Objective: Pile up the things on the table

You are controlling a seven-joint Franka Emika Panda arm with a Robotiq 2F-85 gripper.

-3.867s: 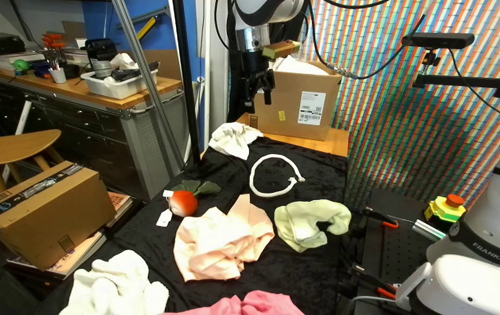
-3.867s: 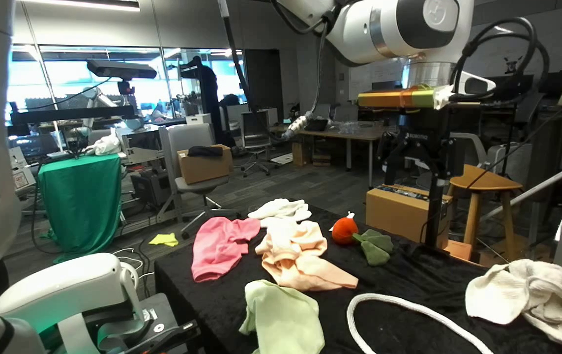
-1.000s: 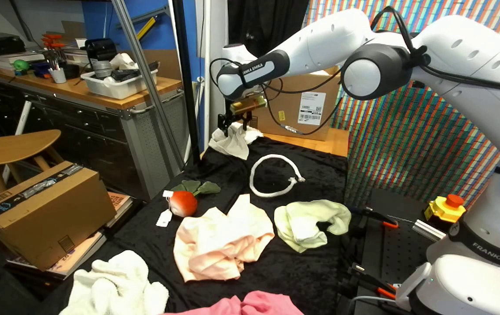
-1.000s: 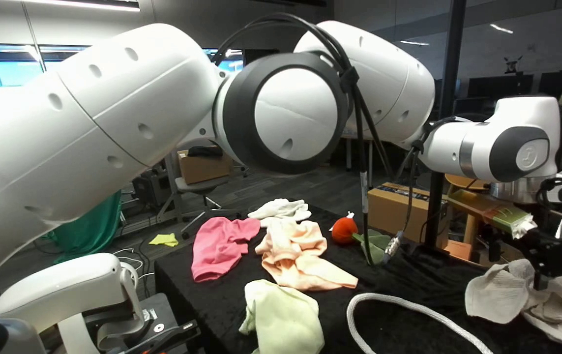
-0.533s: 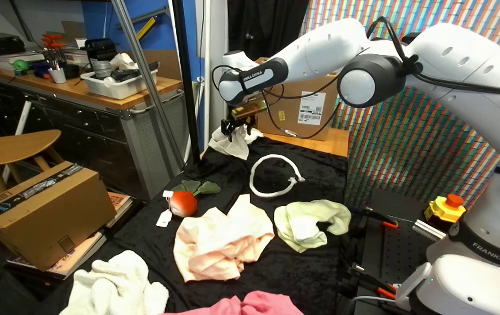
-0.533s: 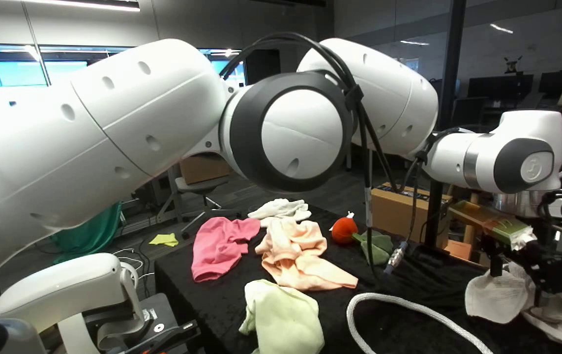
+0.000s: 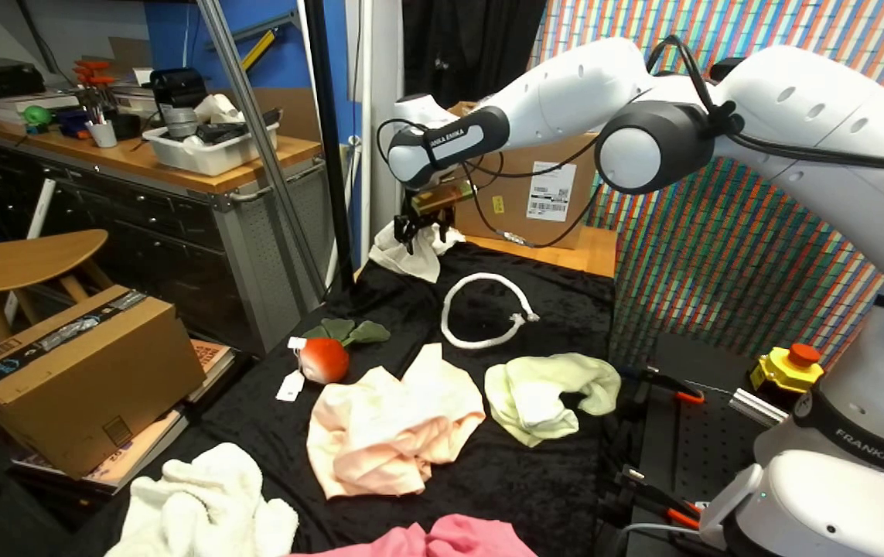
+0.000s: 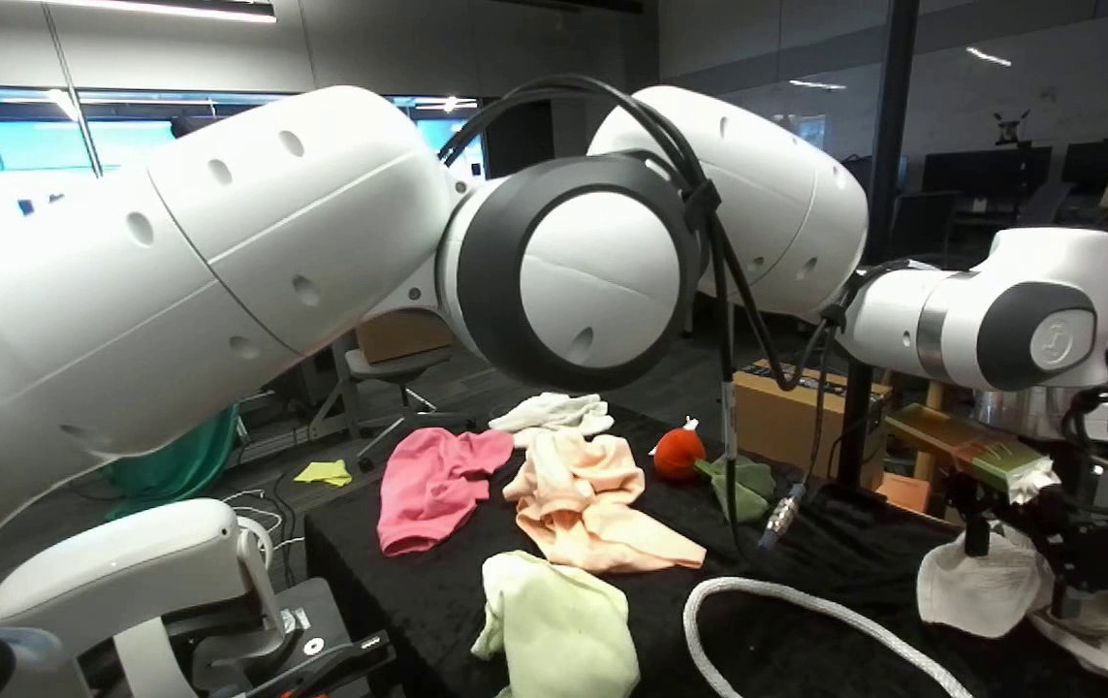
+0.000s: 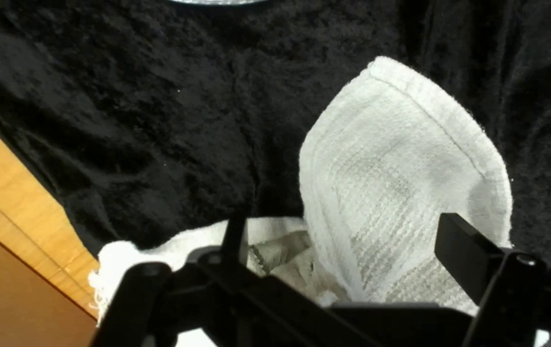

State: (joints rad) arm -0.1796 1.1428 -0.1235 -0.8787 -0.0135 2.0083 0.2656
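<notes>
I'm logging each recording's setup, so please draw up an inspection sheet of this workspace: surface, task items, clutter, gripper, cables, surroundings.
Surface: black cover over a wooden table.
Job's things: pink cloth, peach cloth, green cloth, fluffy white cloth, ribbed white cloth, white rope, leafy red toy; spread out, no pile seen.
Clutter: yellow cloth on the floor.
Gripper: open, over the ribbed white cloth; contact cannot be told.
Cables: black cables tied to the arm; a connector hangs in a loop.
Surroundings: taped cardboard box, stool, drawer bench, red stop button.
</notes>
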